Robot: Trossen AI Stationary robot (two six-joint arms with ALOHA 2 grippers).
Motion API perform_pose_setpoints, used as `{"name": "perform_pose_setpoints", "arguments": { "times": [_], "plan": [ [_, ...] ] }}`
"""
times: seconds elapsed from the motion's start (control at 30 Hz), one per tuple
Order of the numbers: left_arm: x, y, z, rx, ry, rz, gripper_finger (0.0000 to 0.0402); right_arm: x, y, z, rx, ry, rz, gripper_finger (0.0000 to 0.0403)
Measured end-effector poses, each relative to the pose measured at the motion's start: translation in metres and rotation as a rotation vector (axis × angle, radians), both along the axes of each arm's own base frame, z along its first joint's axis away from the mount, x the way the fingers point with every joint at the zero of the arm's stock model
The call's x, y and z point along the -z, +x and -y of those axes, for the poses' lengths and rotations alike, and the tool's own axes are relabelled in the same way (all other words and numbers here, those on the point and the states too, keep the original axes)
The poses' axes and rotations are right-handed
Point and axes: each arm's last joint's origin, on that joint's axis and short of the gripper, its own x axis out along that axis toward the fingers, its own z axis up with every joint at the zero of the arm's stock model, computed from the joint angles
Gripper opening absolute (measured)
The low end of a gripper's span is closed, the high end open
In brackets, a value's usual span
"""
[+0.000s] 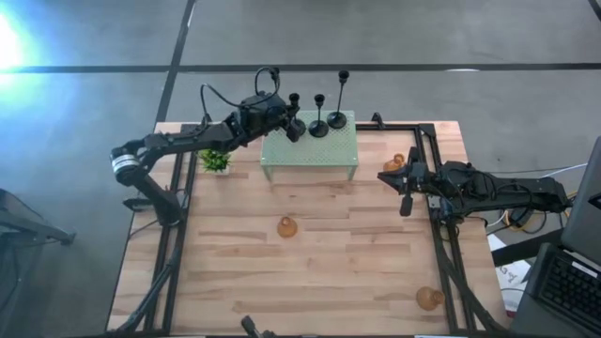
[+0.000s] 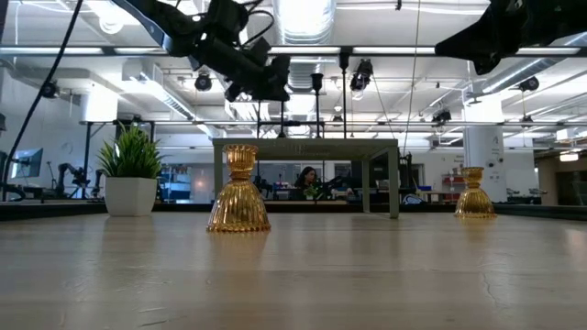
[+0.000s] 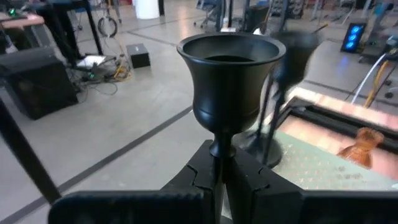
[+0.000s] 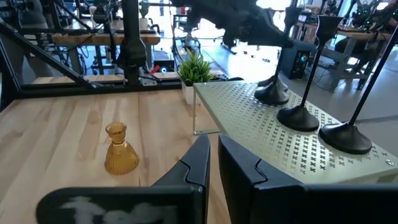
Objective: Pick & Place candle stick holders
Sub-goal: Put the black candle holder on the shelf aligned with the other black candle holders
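- High view: a pale wooden desk inside a dark frame, on a grey floor crossed by dark lines. The pale green perforated stand sits near the far edge. The left gripper hangs over its far left corner, clenched on the stem of a short black holder. Three more black holders stand along the stand's far edge: a medium one and two tall ones. A small green plant sits just left of the stand. One amber holder stands mid-desk, another at the near right corner, and a third by the right edge. The right gripper waits beside that third one, fingers nearly together and grasping nothing.
- Low view: the woodgrain top runs back to an open workshop with ceiling lights, pipes and benches; a person sits far behind. The nearest amber holder stands upright left of centre, another at the right. The potted plant is at the left.
- Left wrist view: the fingers pinch the thin stem just under the black cup; grey floor and cables lie beyond.
- Right wrist view: the fingers stand slightly apart, with an amber holder on the wood ahead and round black bases on the stand.
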Motion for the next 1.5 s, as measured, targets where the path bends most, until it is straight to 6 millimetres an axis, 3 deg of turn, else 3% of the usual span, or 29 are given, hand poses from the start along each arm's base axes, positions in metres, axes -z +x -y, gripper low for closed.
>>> {"name": "perform_pose_setpoints", "arguments": {
  "times": [1.5],
  "plan": [
    [0.0056, 0.0038, -0.0072, 0.038, 0.002, -0.021, 0.0041, 0.0000, -0.0001, 0.0000, 0.001, 0.010, 0.003, 0.0028]
  ]
}}
